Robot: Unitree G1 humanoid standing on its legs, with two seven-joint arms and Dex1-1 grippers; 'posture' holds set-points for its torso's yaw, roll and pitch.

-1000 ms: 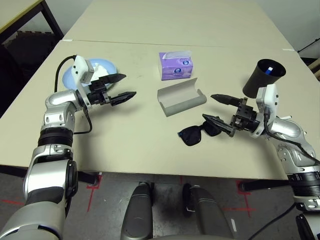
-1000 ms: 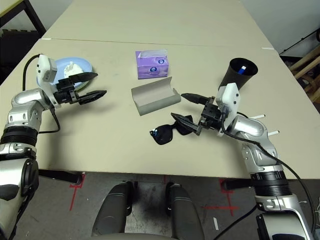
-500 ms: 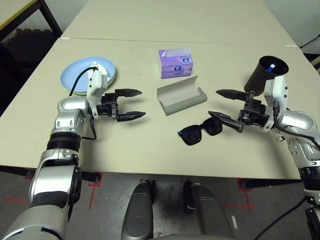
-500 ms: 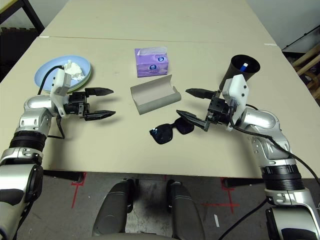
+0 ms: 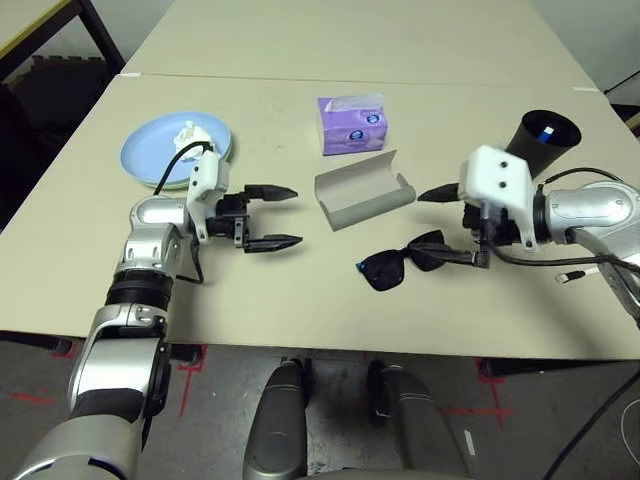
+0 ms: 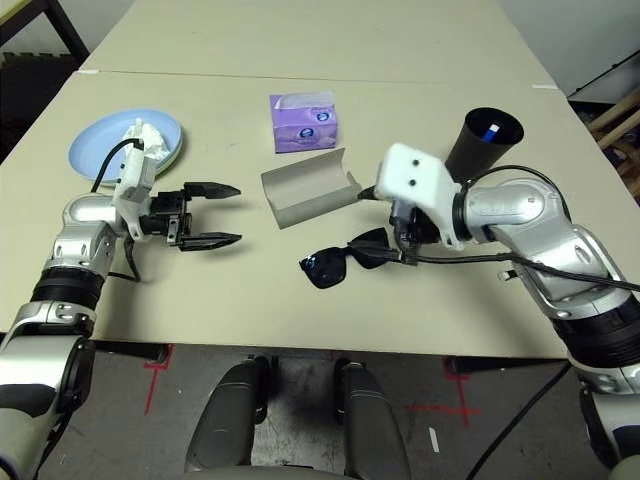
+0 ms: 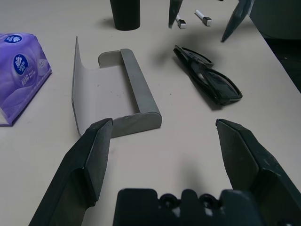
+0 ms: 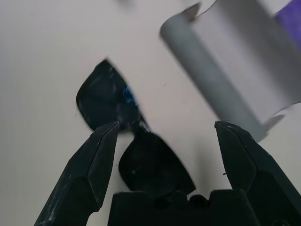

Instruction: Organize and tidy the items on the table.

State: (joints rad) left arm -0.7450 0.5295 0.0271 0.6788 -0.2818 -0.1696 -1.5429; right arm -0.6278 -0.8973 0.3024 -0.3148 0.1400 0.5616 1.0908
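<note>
The right pincer [image 8: 162,141] has swung over the black sunglasses [image 5: 402,262] on the table [image 5: 300,290], wide open and empty. The left pincer [image 5: 282,215], likewise agape and empty, has neared the open grey glasses case [image 5: 362,192]. A pickup looks imminent.

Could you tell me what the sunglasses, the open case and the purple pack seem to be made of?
Sunglasses: probably glossy black plastic; the lenses catch glints.
Case: a stiff grey shell, matte, perhaps plastic or covered board; it holds its curved open shape.
Purple pack: soft printed plastic film, slightly shiny and wrinkled, with white tissue showing at its top slit.
</note>
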